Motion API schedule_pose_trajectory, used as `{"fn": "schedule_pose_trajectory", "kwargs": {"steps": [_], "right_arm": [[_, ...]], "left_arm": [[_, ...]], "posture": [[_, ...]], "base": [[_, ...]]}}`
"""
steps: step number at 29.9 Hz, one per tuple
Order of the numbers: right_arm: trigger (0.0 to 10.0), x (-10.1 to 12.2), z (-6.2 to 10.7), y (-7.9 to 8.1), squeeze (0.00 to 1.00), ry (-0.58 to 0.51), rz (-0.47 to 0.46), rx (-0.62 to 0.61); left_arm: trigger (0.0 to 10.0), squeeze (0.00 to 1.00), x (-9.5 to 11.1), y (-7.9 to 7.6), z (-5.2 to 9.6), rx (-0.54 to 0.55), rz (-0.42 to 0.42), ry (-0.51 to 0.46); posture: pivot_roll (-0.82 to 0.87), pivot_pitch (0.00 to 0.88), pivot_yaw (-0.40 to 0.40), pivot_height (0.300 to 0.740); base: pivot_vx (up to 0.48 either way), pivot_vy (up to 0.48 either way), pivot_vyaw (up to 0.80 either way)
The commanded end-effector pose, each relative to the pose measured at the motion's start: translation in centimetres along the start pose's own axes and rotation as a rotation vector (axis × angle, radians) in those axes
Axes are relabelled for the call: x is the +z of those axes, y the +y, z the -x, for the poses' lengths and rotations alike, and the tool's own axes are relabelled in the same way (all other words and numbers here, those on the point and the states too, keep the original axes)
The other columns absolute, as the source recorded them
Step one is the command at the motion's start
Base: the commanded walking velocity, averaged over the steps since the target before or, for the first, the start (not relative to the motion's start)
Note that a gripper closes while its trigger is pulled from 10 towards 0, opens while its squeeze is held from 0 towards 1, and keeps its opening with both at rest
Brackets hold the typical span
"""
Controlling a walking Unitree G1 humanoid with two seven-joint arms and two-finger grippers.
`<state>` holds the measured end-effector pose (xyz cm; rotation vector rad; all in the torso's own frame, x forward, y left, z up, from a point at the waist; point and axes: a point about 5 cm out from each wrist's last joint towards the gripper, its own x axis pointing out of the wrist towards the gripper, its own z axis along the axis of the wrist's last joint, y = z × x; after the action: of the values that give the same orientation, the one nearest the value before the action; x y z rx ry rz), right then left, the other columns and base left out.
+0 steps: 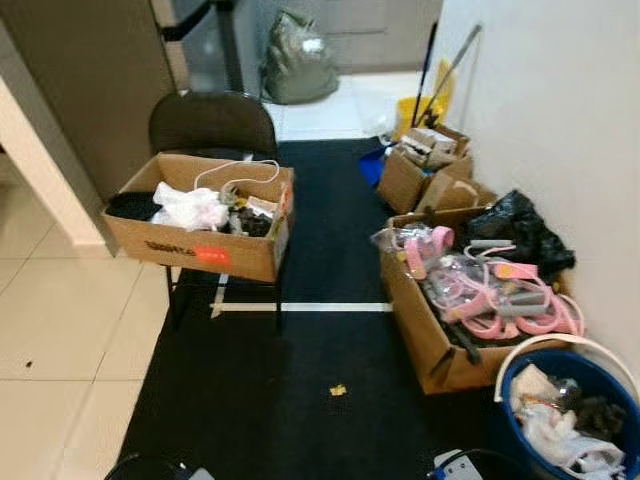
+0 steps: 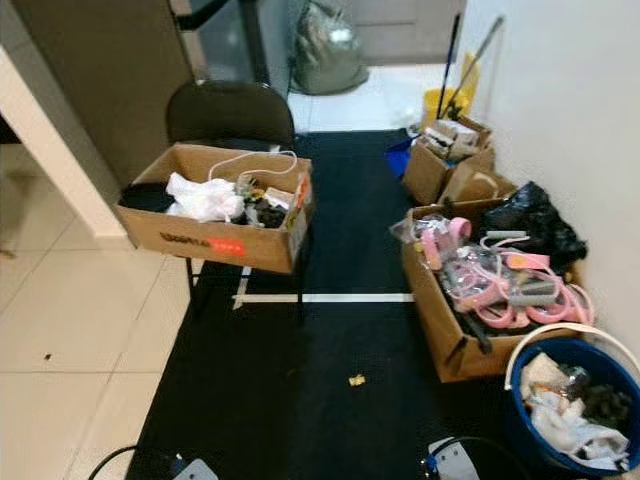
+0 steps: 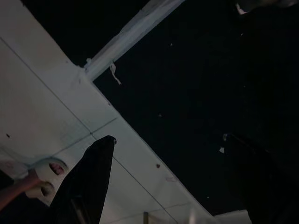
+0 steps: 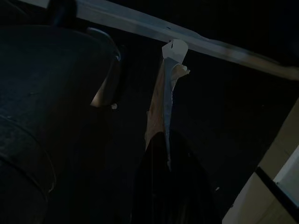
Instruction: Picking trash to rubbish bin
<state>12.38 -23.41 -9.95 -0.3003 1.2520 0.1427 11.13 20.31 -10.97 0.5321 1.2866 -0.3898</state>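
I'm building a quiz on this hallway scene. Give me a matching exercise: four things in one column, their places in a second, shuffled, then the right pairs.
Things:
1. blue bucket
2. yellow scrap
3. box with orange label
4. box of pink items

Places:
A. resting on the black chair
B. lying loose on the dark carpet
C. near corner by the wall, holding trash
D. on the floor just beyond the bucket

Pairs: 1-C, 2-B, 3-A, 4-D

Bucket (image 1: pixel 520 378): blue, white handle. Mat (image 1: pixel 300 380): black, white stripe. Cardboard box (image 1: pixel 200 245): brown, orange label; scrap (image 1: pixel 338 390): yellow.
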Motion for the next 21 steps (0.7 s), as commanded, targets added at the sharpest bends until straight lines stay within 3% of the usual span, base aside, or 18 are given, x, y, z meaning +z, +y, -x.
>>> {"fn": "schedule_pose_trajectory", "kwargs": {"steps": [1, 5, 10, 14, 16, 18, 19, 20, 21], "right_arm": [[10.0, -0.4, -0.1, 1.3, 0.00, 0.011, -0.006, 0.042], [10.0, -0.3, -0.1, 1.2, 0.00, -0.003, -0.021, 0.031], [10.0, -0.1, -0.1, 1.1, 0.00, -0.040, -0.075, -0.005], [10.0, 0.0, -0.1, 0.7, 0.00, -0.095, -0.162, -0.078], [10.0, 0.2, 0.1, 0.3, 0.00, -0.171, -0.267, -0.170], [10.0, 0.4, 0.2, 0.1, 0.00, -0.197, -0.285, -0.202], [10.0, 1.2, 0.5, -0.6, 0.00, -0.278, -0.322, -0.261], [10.0, 1.2, 0.5, -0.6, 0.00, -0.278, -0.322, -0.261], [10.0, 3.7, 1.1, -3.3, 0.00, -0.364, -0.319, -0.299]], "left_arm": [[10.0, 0.00, -0.1, 0.2, 0.0, 0.004, 0.008, 0.003], [10.0, 0.00, -0.1, 0.1, 0.0, 0.000, 0.011, 0.003], [10.0, 0.00, 0.0, -0.1, 0.0, -0.012, 0.023, 0.002], [10.0, 0.00, 0.1, -0.2, 0.0, -0.013, 0.025, 0.001], [10.0, 0.00, 0.0, -0.1, 0.0, -0.012, 0.027, 0.003], [10.0, 0.00, 0.0, -0.1, 0.0, -0.012, 0.027, 0.004], [10.0, 0.00, -0.1, 0.0, 0.0, -0.012, 0.024, 0.007], [10.0, 0.00, -0.1, 0.0, 0.0, -0.012, 0.024, 0.007], [10.0, 0.00, -0.2, 0.0, 0.0, -0.012, 0.023, 0.008]], "posture": [[-0.03, 0.060, 0.066, 0.740], [-0.03, 0.059, 0.067, 0.740], [-0.03, 0.059, 0.067, 0.740], [-0.03, 0.060, 0.065, 0.740], [-0.03, 0.060, 0.065, 0.740], [-0.03, 0.060, 0.065, 0.740], [-0.03, 0.060, 0.065, 0.740], [-0.03, 0.060, 0.065, 0.740], [-0.03, 0.060, 0.065, 0.740]], "base": [[0.000, 0.000, 0.73], [0.000, 0.000, 0.64], [0.200, 0.000, 0.00], [0.459, 0.000, 0.00], [0.472, 0.000, 0.00], [0.472, 0.000, 0.00], [0.472, 0.000, 0.00], [0.472, 0.000, 0.00], [0.472, 0.000, 0.00]]}}
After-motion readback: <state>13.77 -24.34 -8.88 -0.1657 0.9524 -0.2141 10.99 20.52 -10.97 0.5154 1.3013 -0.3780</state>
